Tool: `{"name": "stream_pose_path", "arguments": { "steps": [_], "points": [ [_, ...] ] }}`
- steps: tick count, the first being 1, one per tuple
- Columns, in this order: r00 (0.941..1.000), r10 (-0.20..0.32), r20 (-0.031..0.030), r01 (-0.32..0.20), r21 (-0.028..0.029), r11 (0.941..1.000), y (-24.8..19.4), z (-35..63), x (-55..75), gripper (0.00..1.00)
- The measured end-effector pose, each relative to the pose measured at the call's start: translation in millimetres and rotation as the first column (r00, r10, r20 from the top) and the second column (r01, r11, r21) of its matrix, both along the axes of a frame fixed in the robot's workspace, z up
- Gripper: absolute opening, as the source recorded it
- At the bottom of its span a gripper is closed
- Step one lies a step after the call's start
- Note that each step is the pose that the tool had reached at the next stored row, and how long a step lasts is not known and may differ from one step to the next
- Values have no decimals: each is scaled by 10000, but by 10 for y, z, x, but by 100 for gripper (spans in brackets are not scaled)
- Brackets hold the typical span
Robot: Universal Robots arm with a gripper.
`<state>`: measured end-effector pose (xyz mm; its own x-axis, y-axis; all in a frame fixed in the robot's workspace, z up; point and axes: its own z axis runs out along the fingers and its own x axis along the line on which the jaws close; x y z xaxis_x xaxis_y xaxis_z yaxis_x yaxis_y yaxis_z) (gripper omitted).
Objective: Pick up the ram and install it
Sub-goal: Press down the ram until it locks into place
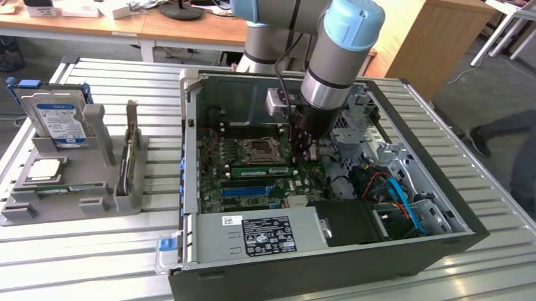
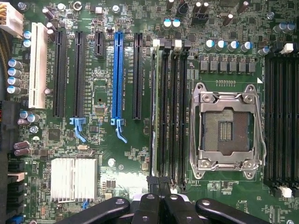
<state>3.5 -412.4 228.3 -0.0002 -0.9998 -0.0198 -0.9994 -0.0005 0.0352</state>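
On the exterior view's far left a grey parts holder (image 1: 84, 207) carries a hard drive (image 1: 60, 119) standing upright. To its right lies the open computer case (image 1: 452, 241), its motherboard (image 1: 219, 188) facing up.

In the wrist view the blue slot (image 2: 117, 74) comes first. Next is a bank of black memory slots (image 2: 175, 112), and then the open CPU socket (image 2: 227, 126).

The ram (image 1: 258, 171) seems to stand edge-up in the slot of that bank nearest the blue one. In the wrist view it shows as a thin pale-green line (image 2: 156, 116), and it lies across the bank from the CPU socket (image 1: 261, 150).

The gripper (image 1: 303, 152) hangs over the right end of the stick. Its black fingers (image 2: 149, 205) are pinched together with nothing between them, just by the slot's latch (image 2: 160, 181). Whether they touch the board edge cannot be told.

The ram is probably light and stiff, but thin and brittle:
- It should tolerate force straight down along its top edge.
- It would likely tolerate twisting or sideways bending poorly.
- The chips and contact edge are best left alone.
- The safest holds look to be the flat faces near the middle of the top edge, or pressure on that edge close to each end.
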Motion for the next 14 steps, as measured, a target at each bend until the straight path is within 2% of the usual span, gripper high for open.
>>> {"name": "stream_pose_path", "arguments": {
  "steps": [14],
  "points": [
    [10000,0,5,0,-2,10000,-1,-34,0,11]
  ]
}}
